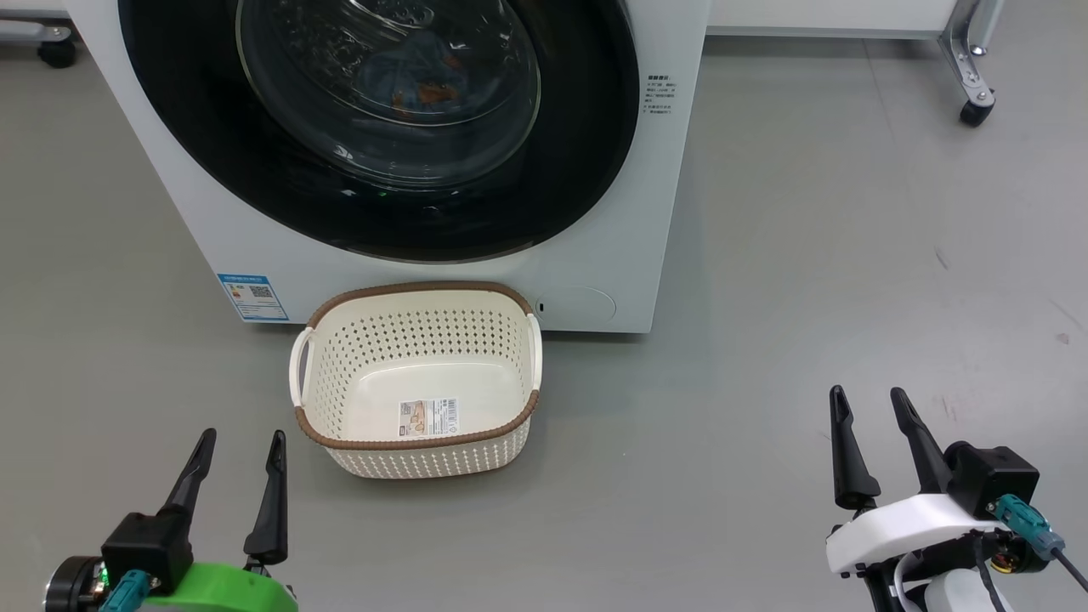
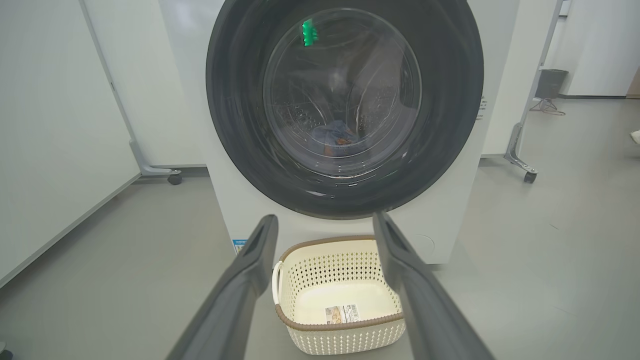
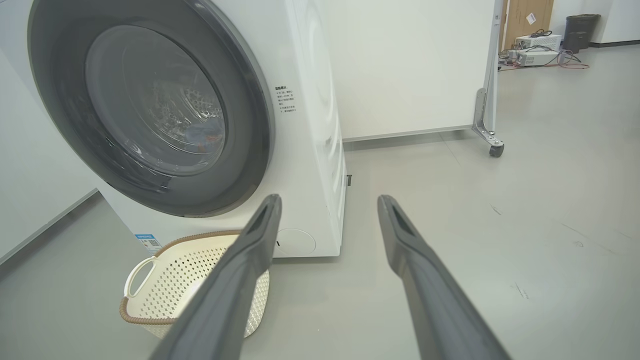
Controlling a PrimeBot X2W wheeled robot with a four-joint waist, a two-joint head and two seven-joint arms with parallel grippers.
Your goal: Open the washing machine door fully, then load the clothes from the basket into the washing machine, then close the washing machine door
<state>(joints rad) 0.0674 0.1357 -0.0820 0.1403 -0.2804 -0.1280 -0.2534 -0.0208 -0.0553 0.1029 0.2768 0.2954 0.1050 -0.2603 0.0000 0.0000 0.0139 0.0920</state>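
Glossy black round washing machine door shut on the big white washing machine; light blue clothes behind its glass. Cream perforated plastic basket empty on the floor at the machine's front. Both left gripper and right gripper have jaws apart, holding nothing (all steps look done; next likely just backing off)

Bright, even, diffuse. Pale glare streaks on the washing machine door; soft shadow right of it; wide-angle bending toward wrist-view edges.

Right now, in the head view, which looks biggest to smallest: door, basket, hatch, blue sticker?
1. Door, though cut off at the top.
2. Basket.
3. Hatch and sticker: about alike, so unranked.
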